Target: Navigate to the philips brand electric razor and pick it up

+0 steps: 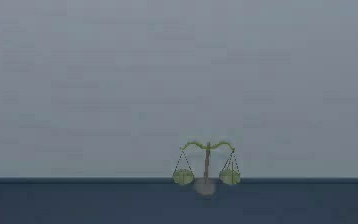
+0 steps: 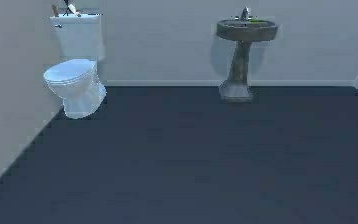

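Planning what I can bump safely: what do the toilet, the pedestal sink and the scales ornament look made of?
The toilet: smooth white with a soft sheen, likely glazed ceramic. The pedestal sink: dark mottled grey-brown, dull, perhaps stone or aged metal. The scales ornament: yellow-green beam and pans, grey base, maybe tarnished brass.

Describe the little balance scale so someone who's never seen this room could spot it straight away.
Face the grey wall ahead and follow it down to the dark floor. Right of the middle stands a small balance scale, a slim post on a round base. Its two yellow-green pans hanging from a crossbeam set it apart from the white toilet and the dark pedestal sink.
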You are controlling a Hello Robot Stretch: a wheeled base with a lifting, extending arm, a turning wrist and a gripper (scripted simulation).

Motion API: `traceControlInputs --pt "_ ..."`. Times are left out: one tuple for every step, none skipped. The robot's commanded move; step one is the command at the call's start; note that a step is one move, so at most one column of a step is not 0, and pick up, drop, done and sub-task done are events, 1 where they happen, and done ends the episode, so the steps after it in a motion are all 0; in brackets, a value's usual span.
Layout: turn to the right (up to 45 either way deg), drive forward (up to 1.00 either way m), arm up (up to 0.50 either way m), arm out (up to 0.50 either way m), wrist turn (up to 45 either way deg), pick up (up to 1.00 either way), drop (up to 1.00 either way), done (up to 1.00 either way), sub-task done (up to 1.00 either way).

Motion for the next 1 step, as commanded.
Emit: traceControlInputs --pt "45.0 0.0 0.0 0.0 0.0 0.0 0.0 0.0 0.0"
